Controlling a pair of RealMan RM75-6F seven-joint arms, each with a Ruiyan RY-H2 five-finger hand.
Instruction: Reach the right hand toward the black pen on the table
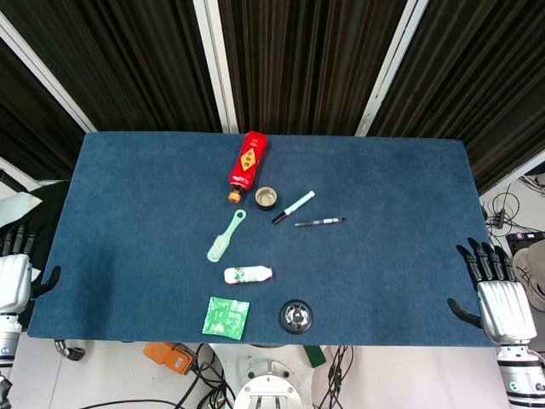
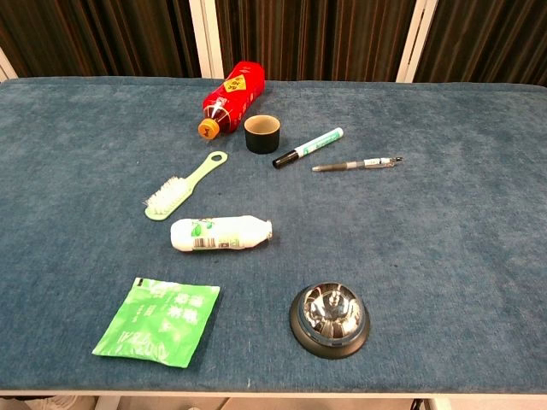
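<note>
Two robot hands are seen only in the head view, one at each end of the blue felt-covered table (image 1: pixel 128 213). The right hand (image 1: pixel 498 294) is held just off the table's right edge, its back facing up toward the camera, its dark fingers (image 1: pixel 484 260) spread and extended with nothing held. The left hand (image 1: pixel 13 277) is placed at the left edge, partly cut off by the frame, fingers likewise apart and empty.

The slim black pen (image 1: pixel 319 222) (image 2: pixel 357 164) is lying flat near the middle of the table, well apart from the right hand. A dark barrel with a silvery section and a clip toward its right end is shown. Just beside it, to its left, a white marker with a black cap (image 1: pixel 293 207) (image 2: pixel 308 147) is laid at a slant, not touching it. Further left, a small brown-rimmed cup (image 1: pixel 266 198) (image 2: pixel 261 133) and a red plastic bottle (image 1: pixel 246 165) (image 2: pixel 229 96) are found.
</note>
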